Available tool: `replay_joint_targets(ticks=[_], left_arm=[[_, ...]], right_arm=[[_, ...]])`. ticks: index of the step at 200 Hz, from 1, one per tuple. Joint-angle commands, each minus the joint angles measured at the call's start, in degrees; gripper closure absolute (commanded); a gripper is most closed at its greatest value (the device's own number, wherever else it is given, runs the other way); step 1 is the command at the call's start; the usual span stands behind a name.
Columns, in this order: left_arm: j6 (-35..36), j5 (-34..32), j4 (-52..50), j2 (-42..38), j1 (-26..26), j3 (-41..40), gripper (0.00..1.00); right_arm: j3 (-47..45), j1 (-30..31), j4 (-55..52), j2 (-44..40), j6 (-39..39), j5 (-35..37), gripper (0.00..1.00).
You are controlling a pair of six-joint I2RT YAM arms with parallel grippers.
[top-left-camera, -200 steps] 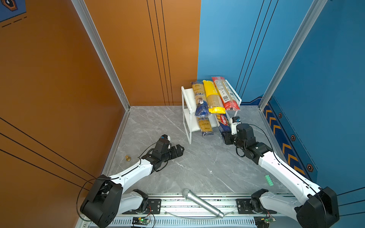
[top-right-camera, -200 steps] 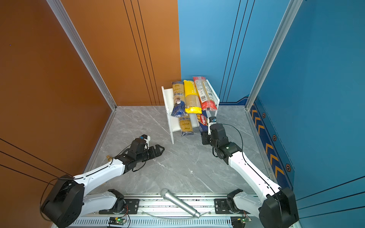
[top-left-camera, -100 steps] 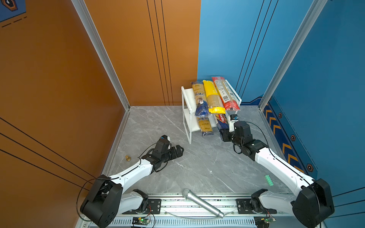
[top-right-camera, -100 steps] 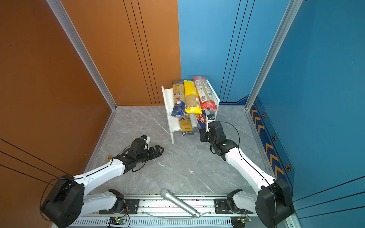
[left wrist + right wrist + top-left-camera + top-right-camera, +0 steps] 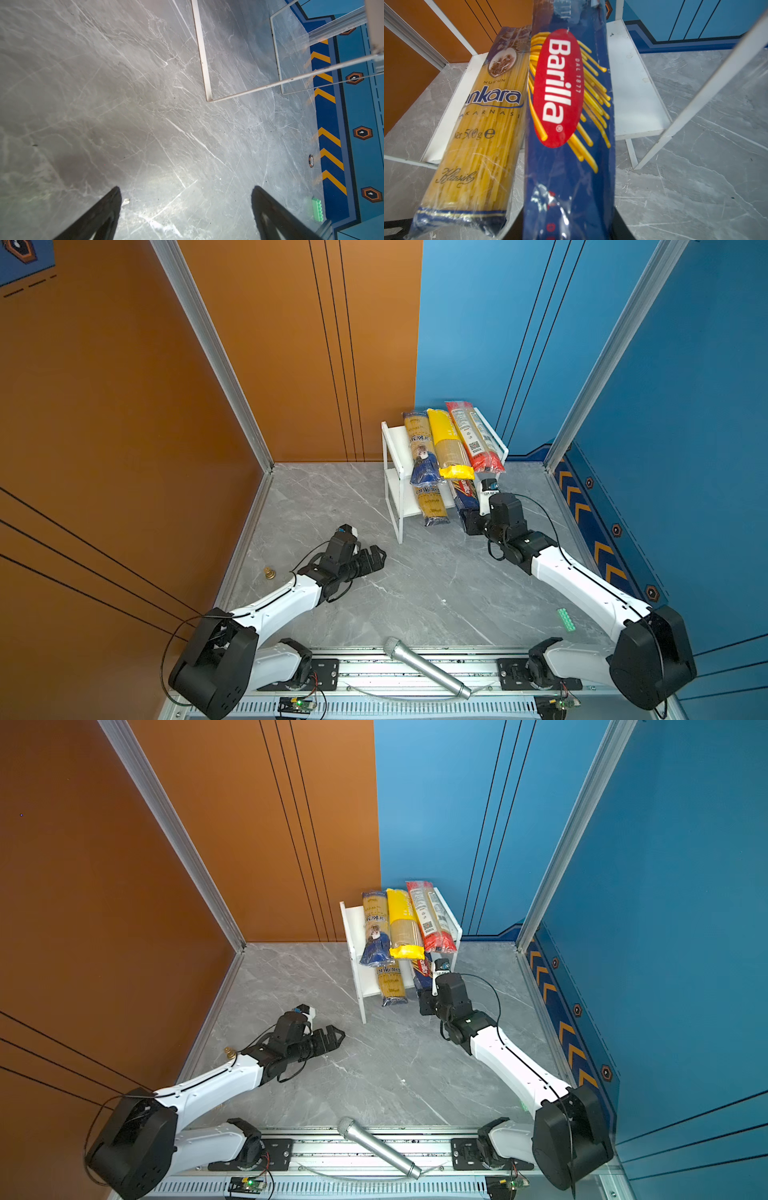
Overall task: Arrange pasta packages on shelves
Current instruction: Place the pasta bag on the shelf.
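Deeper into shelves [image 5: 395,443], Barilla bag [image 5: 464,491]

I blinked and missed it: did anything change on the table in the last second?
The right arm, jaws shut on the Barilla bag, pushed it slightly farther into the lower shelf; its shoulder swung inward. Nothing was newly grasped or released. The left arm with open jaws, the other four bags and the microphone stayed put.

- Top shelf [image 5: 395,443]: three bags [image 5: 446,443] side by side, nearly full width.
- Lower shelf [image 5: 633,83]: bare strip between Barilla bag [image 5: 566,104] and frame tube [image 5: 716,83].
- Bench [image 5: 415,585] mid-area open; microphone [image 5: 424,668] at near edge.
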Motion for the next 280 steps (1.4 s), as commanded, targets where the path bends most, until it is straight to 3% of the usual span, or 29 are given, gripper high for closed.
replay_joint_targets(ticks=[1,280], left_arm=[[1.0,-0.6,-1.5,-0.7,0.4,0.6,0.02],[1.3,-0.2,-1.2,-0.7,1.7,0.0,0.02]], right_arm=[[5.2,-0.3,11.4,-1.0,-1.3,0.4,1.00],[7.2,-1.3,19.2,5.6,-3.6,0.3,1.00]])
